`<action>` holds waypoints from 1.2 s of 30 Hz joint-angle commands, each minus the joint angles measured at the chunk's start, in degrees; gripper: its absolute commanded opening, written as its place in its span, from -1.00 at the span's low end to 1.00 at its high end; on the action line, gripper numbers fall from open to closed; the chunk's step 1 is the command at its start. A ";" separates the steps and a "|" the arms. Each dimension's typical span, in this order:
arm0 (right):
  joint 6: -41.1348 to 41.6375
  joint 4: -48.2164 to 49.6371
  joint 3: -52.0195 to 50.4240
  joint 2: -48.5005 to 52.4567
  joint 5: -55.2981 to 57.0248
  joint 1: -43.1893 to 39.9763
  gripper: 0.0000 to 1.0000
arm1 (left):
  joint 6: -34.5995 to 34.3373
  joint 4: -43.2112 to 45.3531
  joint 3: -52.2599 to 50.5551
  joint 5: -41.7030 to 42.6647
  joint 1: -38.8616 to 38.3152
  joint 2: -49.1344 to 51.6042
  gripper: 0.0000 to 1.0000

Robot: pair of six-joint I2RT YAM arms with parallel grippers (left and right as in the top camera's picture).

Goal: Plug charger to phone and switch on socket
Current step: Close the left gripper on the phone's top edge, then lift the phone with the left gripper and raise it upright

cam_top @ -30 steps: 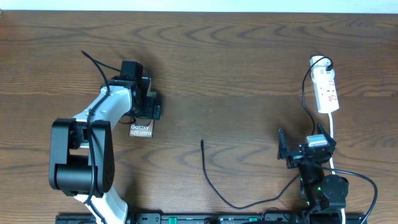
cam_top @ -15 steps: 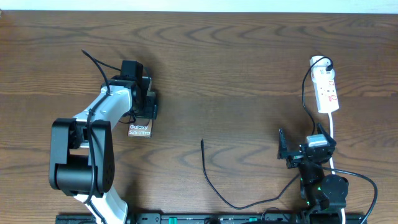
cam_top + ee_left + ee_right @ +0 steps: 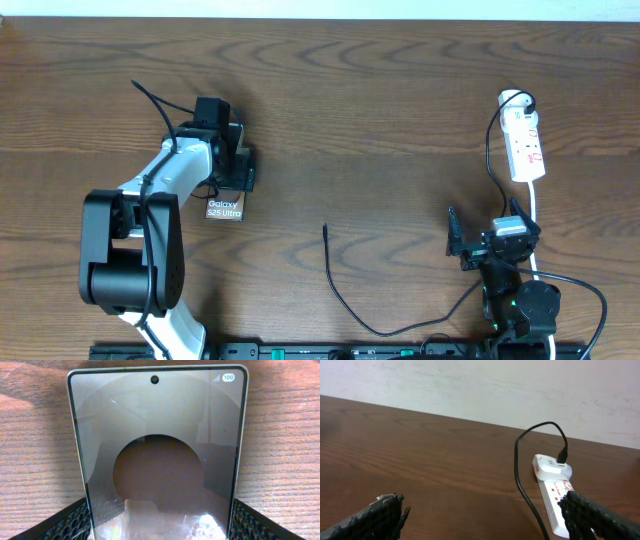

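Observation:
The phone (image 3: 226,209) lies flat at the left of the table, its "Galaxy" end toward the front. It fills the left wrist view (image 3: 159,450), screen up. My left gripper (image 3: 238,165) is over its middle, one finger pressed against each long edge (image 3: 159,522). The charger, a thin black cable (image 3: 345,300), lies at the front centre with its plug tip (image 3: 325,229) free on the wood. The socket (image 3: 525,145) lies at the far right with a white adaptor on it, and also shows in the right wrist view (image 3: 552,495). My right gripper (image 3: 487,236) is open and empty, in front of the socket (image 3: 485,510).
A thick white cord (image 3: 536,215) runs from the socket toward the front, past the right arm. The black cable loops up from the adaptor (image 3: 530,455). A white wall backs the table's far edge (image 3: 470,390).
The phone has shifted very slightly to the left. The right arm, the cable and the socket have not moved.

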 commanded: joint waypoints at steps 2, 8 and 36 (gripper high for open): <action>-0.61 -0.24 -0.07 -0.17 0.26 0.44 0.98 | 0.44 -0.79 -1.01 -1.40 0.04 3.02 0.64; -0.61 -0.24 -0.07 -0.17 0.26 0.44 0.99 | 0.44 -0.79 -1.01 -1.40 0.04 3.02 0.04; -0.61 -0.24 -0.07 -0.13 0.26 0.44 0.99 | -2.64 -3.85 1.75 7.96 0.04 -13.40 -0.86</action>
